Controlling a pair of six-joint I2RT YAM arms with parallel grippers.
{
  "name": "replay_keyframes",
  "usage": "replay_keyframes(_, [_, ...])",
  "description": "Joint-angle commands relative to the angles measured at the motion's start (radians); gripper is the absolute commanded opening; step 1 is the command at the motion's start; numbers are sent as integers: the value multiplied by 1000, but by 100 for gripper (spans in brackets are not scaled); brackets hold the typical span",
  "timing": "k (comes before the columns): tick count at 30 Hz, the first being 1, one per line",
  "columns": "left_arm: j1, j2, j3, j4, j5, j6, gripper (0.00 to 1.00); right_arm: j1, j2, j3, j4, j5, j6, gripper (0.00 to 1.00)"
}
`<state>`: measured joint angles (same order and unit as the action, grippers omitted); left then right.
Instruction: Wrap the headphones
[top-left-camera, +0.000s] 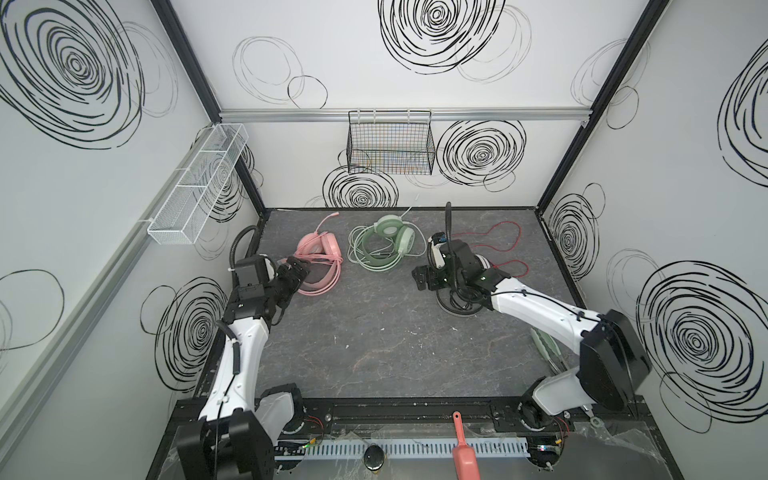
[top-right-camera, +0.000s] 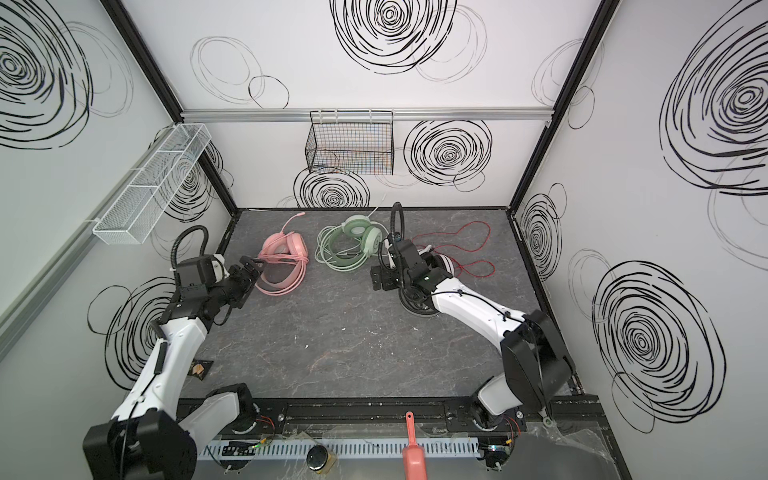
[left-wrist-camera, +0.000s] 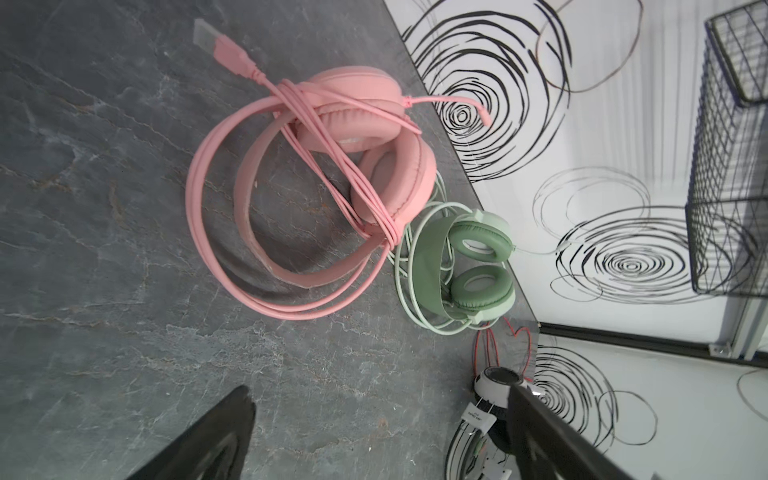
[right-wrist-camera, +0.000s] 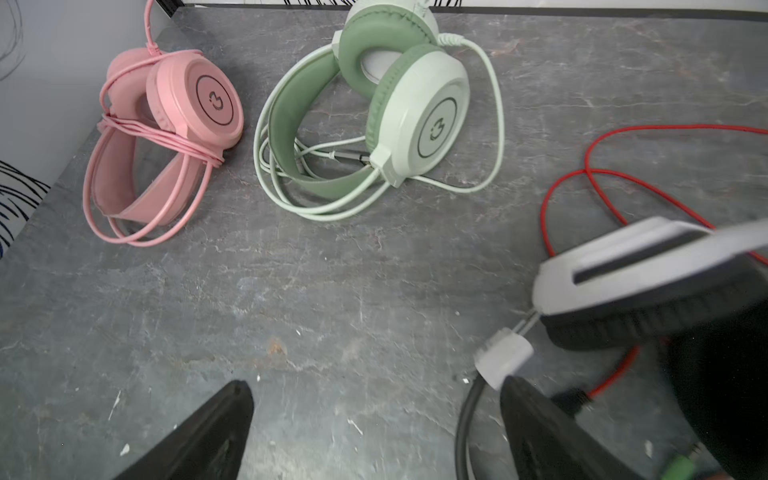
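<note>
Top views both show the left hand (top-left-camera: 297, 266) well above the tabletop (top-left-camera: 374, 353) near its left edge, just beside the band of the pink headphones (top-left-camera: 318, 266). In the left wrist view its fingers (left-wrist-camera: 208, 432) stand wide apart with only bare tabletop between them. The pink headphones (left-wrist-camera: 332, 166) lie toward the far left corner. Their pink cable (left-wrist-camera: 249, 286) runs in loops along the band and is bound in several turns across the two ear cups, and the plug rests on the tabletop. To their right, near the middle of the far edge, lie the mint-green headphones (top-left-camera: 384, 245). Their pale green cable (right-wrist-camera: 490, 104) is coiled loosely around them, and its plug end lies inside the band. Right of these, the right hand (top-left-camera: 422, 278) is well above the tabletop. In the right wrist view its fingers (right-wrist-camera: 208, 432) are spread and grip nothing. The white-and-black headphones (right-wrist-camera: 644, 282) are just beside one finger, and the top views show them largely hidden under the right arm. Their thin red cable (top-left-camera: 503, 245) lies unwound in loose loops toward the far right corner.
</note>
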<state>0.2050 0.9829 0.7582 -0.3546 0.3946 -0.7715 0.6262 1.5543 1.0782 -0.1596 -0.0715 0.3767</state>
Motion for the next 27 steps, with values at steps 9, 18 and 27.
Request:
replay_keyframes(9, [-200, -160, -62, 6, -121, 204, 99, -62, 628, 881, -358, 192, 197, 98])
replay_keyframes(18, [-148, -156, -90, 41, -25, 190, 99, -48, 920, 1350, -652, 281, 373, 84])
replay_keyframes(27, [-145, -159, -114, 71, 23, 173, 98, 14, 810, 1170, -555, 526, 364, 80])
